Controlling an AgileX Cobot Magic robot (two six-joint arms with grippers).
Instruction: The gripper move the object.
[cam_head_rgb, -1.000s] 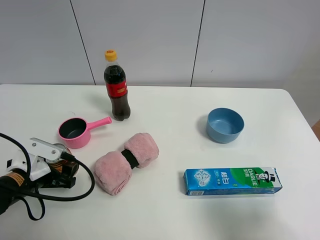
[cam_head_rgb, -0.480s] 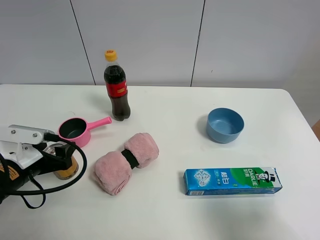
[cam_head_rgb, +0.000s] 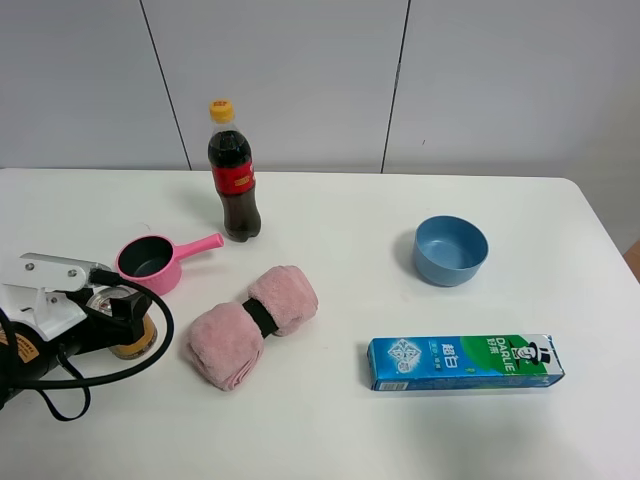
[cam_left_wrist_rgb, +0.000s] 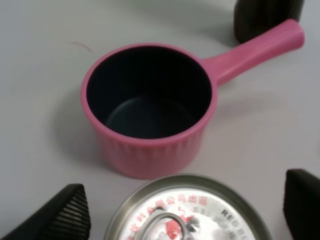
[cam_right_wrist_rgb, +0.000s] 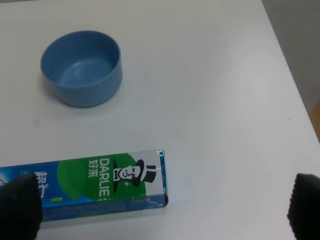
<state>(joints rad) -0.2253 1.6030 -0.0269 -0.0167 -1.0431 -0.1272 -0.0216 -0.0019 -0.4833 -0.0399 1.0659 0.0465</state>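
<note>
The gold-and-red can (cam_head_rgb: 131, 337) stands upright on the white table at the left, just in front of the pink pot. In the left wrist view its silver pull-tab top (cam_left_wrist_rgb: 187, 216) fills the lower middle. My left gripper (cam_head_rgb: 112, 318) straddles the can. Its black fingers (cam_left_wrist_rgb: 57, 216) stand on either side of the top with a narrow strip of table showing between finger and rim, so the jaws look open. My right gripper (cam_right_wrist_rgb: 165, 205) is open and empty above the toothpaste box. It does not show in the exterior view.
A pink pot (cam_head_rgb: 150, 263) with a handle sits close behind the can, also in the left wrist view (cam_left_wrist_rgb: 150, 107). A cola bottle (cam_head_rgb: 233, 180), a rolled pink towel (cam_head_rgb: 252, 324), a blue bowl (cam_head_rgb: 450, 250) and a toothpaste box (cam_head_rgb: 464, 362) stand on the table.
The left arm's white mount has moved up and to the left, uncovering more of the can. The can has stayed upright at almost the same spot.
</note>
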